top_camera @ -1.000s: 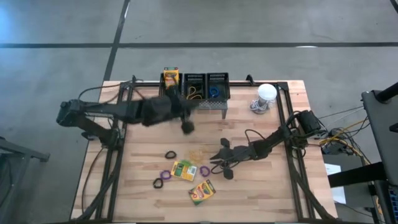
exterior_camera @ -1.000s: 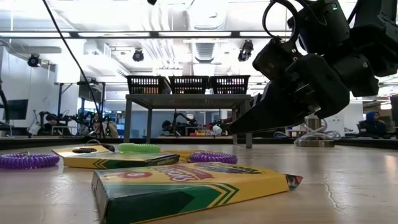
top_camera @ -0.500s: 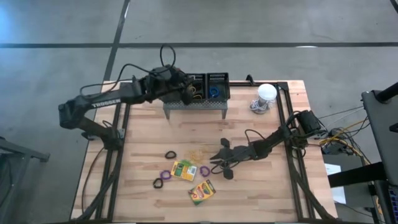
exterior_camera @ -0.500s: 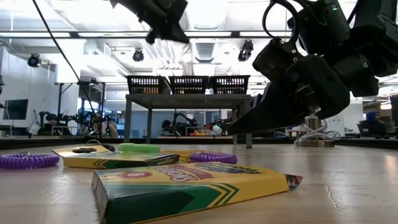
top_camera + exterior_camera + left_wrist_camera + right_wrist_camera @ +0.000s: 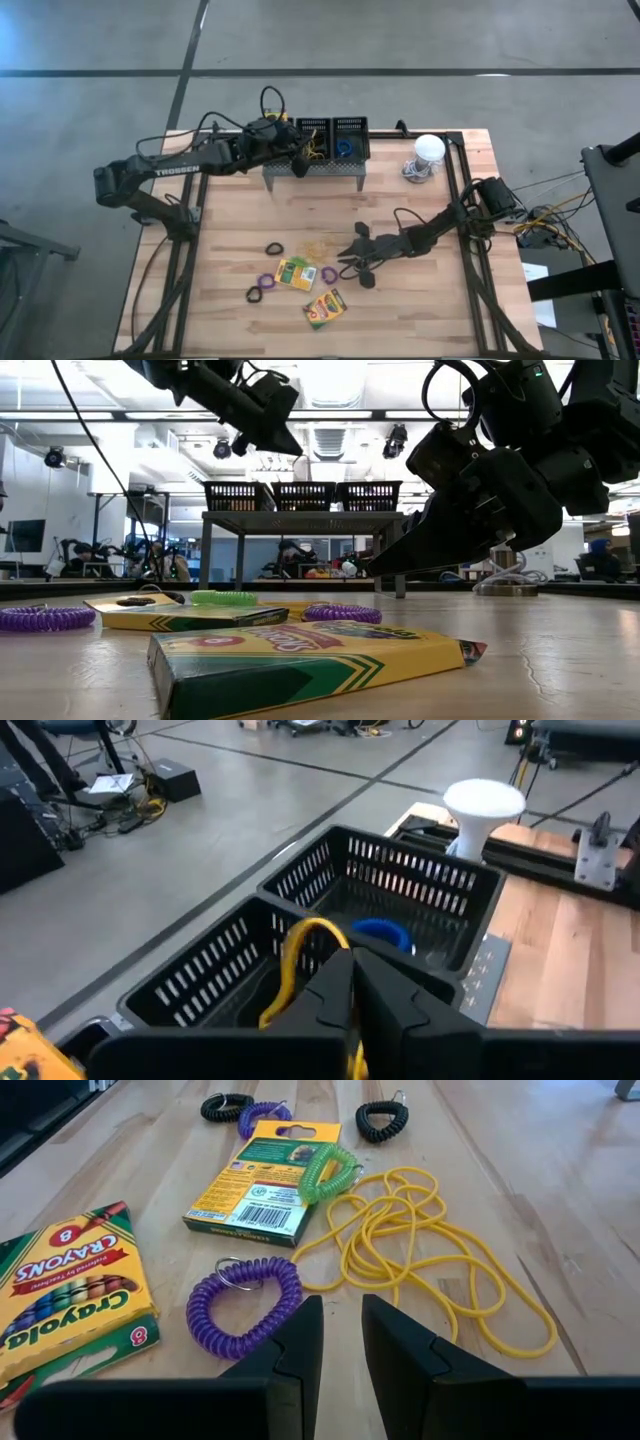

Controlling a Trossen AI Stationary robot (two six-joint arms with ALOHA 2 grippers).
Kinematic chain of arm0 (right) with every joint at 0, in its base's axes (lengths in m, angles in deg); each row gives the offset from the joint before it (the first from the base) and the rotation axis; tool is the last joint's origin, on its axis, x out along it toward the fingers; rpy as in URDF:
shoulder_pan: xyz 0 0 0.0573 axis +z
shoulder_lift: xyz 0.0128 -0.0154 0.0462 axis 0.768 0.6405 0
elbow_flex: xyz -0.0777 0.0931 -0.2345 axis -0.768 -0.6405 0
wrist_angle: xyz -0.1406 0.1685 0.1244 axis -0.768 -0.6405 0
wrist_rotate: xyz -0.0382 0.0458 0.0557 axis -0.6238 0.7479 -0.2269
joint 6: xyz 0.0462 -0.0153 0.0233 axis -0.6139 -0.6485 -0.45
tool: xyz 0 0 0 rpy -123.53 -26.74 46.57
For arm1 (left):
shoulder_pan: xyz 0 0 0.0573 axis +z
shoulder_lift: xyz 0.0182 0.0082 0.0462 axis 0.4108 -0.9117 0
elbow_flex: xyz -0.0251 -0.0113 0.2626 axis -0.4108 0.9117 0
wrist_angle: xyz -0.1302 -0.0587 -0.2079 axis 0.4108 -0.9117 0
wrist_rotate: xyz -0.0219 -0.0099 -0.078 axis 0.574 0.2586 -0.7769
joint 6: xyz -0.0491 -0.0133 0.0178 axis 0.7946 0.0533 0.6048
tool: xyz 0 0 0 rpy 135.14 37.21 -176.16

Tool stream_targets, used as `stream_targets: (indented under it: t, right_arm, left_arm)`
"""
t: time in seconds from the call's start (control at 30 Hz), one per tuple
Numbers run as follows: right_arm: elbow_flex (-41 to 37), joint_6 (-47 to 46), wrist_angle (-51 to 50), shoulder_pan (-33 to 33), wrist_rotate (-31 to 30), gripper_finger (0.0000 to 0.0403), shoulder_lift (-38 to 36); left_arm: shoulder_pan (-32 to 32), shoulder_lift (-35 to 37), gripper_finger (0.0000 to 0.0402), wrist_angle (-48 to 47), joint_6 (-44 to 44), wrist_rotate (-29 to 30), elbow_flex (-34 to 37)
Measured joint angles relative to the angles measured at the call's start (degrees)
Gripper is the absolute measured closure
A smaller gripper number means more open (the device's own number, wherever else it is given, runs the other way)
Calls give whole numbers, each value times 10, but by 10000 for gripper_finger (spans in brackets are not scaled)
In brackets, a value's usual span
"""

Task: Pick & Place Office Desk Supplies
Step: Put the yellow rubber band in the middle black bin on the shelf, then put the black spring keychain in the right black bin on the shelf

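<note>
Right wrist view: crayon box [image 5: 65, 1295] reads "Crayola Crayons 8".

Purple coil [image 5: 245, 1304], yellow bands [image 5: 420, 1250]

Lighting was bright, even, from ceiling strip lights [image 5: 330, 415] overhead in low view. Those fixtures blew out to white glare. Table [image 5: 420, 300] carried only soft, faint shadows. Low view was sharp on near crayon box [image 5: 300, 660]; far room looked hazy.
</note>
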Motion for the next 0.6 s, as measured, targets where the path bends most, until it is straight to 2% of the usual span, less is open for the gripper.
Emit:
stream_targets:
  t: [0.2,0.3,0.4,0.47,0.6]
  right_arm:
    - [0,0,0,0,0,335,0]
    - [0,0,0,0,0,335,0]
    - [0,0,0,0,0,335,0]
    - [0,0,0,0,0,335,0]
    - [0,0,0,0,0,335,0]
  left_arm:
    - [-1,0,306,-66,-29,1,-22]
    - [-9,1,280,-166,-28,2,-69]
    - [-39,2,274,-279,-19,13,-115]
    - [-80,4,278,-317,-13,52,-122]
    - [-198,5,283,-345,14,182,-96]
